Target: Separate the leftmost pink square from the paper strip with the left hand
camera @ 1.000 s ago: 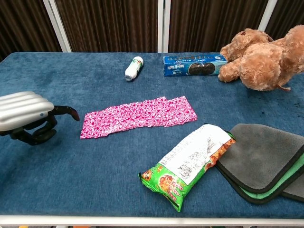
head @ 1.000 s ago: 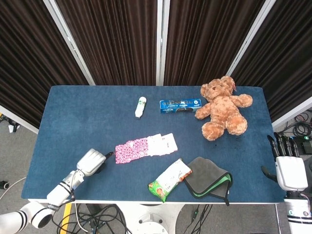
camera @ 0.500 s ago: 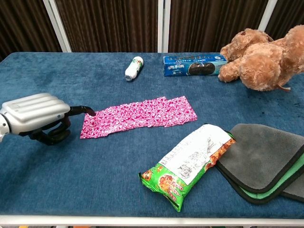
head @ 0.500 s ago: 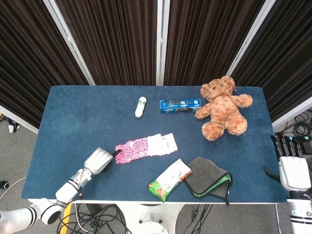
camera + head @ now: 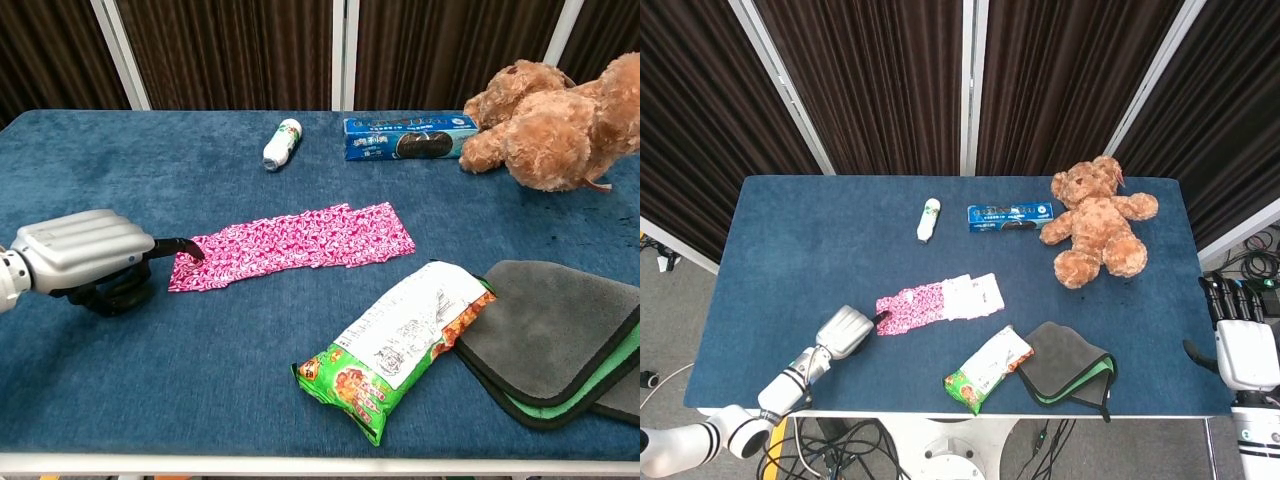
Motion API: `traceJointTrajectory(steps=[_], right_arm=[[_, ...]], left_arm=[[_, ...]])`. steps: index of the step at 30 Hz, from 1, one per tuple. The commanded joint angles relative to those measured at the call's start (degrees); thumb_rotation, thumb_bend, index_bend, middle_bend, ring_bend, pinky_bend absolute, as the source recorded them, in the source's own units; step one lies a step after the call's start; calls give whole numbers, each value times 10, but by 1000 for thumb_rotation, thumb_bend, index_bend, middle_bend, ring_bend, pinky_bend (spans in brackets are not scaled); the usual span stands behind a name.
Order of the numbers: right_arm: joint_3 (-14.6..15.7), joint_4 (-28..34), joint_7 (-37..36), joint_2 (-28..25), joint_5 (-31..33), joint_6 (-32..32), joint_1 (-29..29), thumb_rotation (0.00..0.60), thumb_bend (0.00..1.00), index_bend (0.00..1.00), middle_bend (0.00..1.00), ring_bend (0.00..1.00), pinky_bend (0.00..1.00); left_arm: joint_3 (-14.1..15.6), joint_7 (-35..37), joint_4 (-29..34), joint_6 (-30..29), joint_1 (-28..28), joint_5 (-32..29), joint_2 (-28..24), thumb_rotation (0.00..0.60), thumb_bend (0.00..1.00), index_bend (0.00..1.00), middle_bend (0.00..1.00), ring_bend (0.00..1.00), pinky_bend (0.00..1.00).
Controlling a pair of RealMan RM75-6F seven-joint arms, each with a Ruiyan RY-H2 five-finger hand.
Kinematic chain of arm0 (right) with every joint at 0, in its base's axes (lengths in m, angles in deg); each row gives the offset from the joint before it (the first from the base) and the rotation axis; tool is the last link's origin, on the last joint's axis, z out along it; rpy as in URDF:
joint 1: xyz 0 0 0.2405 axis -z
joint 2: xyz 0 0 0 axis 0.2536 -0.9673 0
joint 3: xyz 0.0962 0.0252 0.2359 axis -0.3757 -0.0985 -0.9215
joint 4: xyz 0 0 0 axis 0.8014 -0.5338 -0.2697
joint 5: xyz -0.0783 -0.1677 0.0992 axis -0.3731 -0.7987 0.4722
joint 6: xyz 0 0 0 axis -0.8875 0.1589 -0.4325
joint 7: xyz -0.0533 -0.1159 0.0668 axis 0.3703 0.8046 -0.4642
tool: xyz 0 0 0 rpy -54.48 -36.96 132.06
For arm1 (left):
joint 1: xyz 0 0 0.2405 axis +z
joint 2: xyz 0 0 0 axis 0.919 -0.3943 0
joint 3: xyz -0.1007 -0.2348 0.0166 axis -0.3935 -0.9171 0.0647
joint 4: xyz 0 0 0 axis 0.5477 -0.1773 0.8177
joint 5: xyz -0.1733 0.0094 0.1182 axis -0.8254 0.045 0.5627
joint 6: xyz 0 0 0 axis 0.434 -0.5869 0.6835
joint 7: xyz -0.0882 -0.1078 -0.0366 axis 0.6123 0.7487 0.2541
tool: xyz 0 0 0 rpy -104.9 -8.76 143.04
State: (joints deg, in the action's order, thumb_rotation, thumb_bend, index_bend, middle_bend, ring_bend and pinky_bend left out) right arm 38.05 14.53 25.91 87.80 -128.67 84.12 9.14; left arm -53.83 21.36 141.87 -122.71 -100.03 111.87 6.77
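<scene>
Over the last second our left hand point(image 5: 85, 258) has travelled rightward across the table point(image 5: 120, 160) and now sits at the near-left end of the paper strip point(image 5: 292, 245), one dark fingertip point(image 5: 190, 246) reaching onto the edge of the leftmost pink square point(image 5: 195, 266). The rest of its fingers look curled in under the silver back; whether any thumb is under the paper we cannot tell. We judge that the approach is done and contact is only beginning: the square is attached to the strip, which lies flat and unmoved in the middle of the table. Our right hand point(image 5: 1238, 340) hangs off the right edge of the table, fingers straight, side by side and holding nothing. The surface is a blue cloth. On it lie a teddy bear point(image 5: 560, 110) at the far right, a blue biscuit pack point(image 5: 410, 137), a small white bottle point(image 5: 281, 142) on its side, a green snack bag point(image 5: 395, 345) just in front of the strip, and a grey cloth point(image 5: 560, 335) touching that bag. Dark curtains point(image 5: 880, 80) with pale uprights close off the back.
</scene>
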Motion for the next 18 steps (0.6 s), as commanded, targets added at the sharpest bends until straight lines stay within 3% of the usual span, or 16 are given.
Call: traceJointTrajectory(steps=[1, 9, 18], right_arm=[[0, -1, -1, 0, 0, -1, 0, 600, 108, 0, 0, 0, 0], [1, 0, 0, 2, 1, -4, -2, 600, 108, 0, 0, 0, 0], [3, 10, 3, 0, -3, -7, -4, 600, 107, 0, 0, 0, 0]], left_arm=[[-1, -2, -5, 0, -1, -4, 1, 600, 556, 135, 789, 782, 689], [4, -30, -42, -12, 6, -12, 2, 600, 556, 135, 786, 781, 687], [-3, -13, -79, -7, 12, -37, 5, 600, 559, 135, 774, 767, 678]])
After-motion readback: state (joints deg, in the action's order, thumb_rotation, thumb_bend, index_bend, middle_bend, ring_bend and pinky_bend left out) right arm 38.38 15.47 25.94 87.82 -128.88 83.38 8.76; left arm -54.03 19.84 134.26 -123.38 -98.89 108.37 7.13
